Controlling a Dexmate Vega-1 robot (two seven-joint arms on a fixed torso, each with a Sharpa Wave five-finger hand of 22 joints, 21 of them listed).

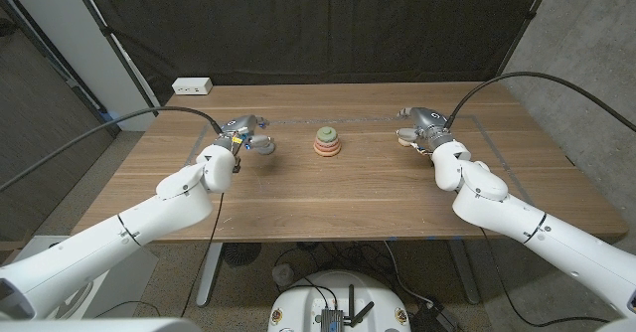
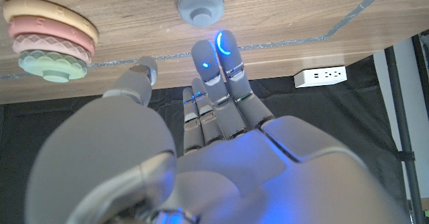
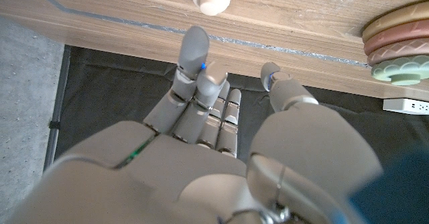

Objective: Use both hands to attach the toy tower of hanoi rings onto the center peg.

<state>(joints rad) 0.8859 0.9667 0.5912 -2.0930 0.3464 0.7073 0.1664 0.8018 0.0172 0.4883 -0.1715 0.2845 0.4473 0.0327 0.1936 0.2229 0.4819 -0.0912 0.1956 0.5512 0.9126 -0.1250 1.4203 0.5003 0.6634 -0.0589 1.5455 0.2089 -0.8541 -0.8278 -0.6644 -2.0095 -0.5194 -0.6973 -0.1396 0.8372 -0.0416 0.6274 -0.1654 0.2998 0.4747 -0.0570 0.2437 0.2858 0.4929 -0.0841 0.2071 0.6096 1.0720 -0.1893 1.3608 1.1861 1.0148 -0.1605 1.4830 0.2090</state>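
Wooden table (image 1: 378,188) with ring stack (image 1: 327,142)

Glossy white rounded arm shells, segmented with dark seams at the joints, either side of the ring stack (image 1: 327,142) on the counter (image 1: 338,193). Black cable looping from each forearm off past the counter's edges. Left hand (image 1: 241,136) grey, metallic-looking at the wrist, small yellow and blue marks there. Right hand (image 1: 422,128) grey too, same build. Smooth grey back plates on both hands, jointed grey fingers (image 2: 221,76) with rounded tips. Blue lights glowing on left fingertips, one arc-shaped; tiny blue dot on a right finger (image 3: 201,67).
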